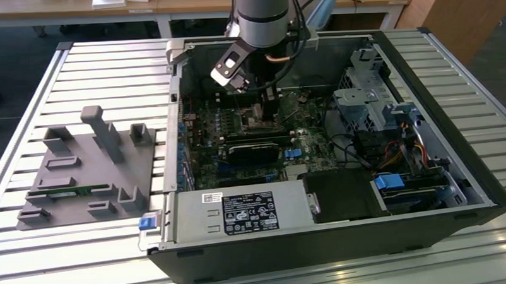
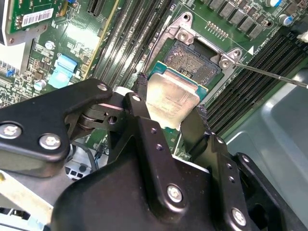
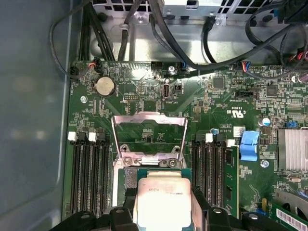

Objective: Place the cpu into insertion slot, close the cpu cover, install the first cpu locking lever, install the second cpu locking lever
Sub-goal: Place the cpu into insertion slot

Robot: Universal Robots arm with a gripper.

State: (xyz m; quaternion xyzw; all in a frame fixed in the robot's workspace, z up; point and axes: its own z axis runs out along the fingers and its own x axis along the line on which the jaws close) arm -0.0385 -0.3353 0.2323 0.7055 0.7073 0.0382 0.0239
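My gripper (image 2: pixel 171 100) is shut on the cpu (image 2: pixel 169 96), a thin square chip with a silvery top, one black finger on each of two opposite edges. The cpu (image 3: pixel 161 197) hangs just above the insertion slot (image 2: pixel 193 60), overlapping one side of it, while the slot's dark pin field lies bare beyond the chip. The cpu cover (image 3: pixel 149 116), a silvery frame with a square window, stands swung open past the slot. A thin locking lever (image 2: pixel 275 76) sticks out at the slot's side. In the exterior view the gripper (image 1: pixel 268 100) reaches down into the open computer case (image 1: pixel 324 250).
Long black memory slots (image 3: pixel 89 173) flank the socket on both sides. Cables (image 3: pixel 159 43) run along the case wall beyond the board. A drive cage (image 1: pixel 369 97) and power supply (image 1: pixel 238 213) crowd the case. A grey parts fixture (image 1: pixel 85 173) lies at the exterior view's left.
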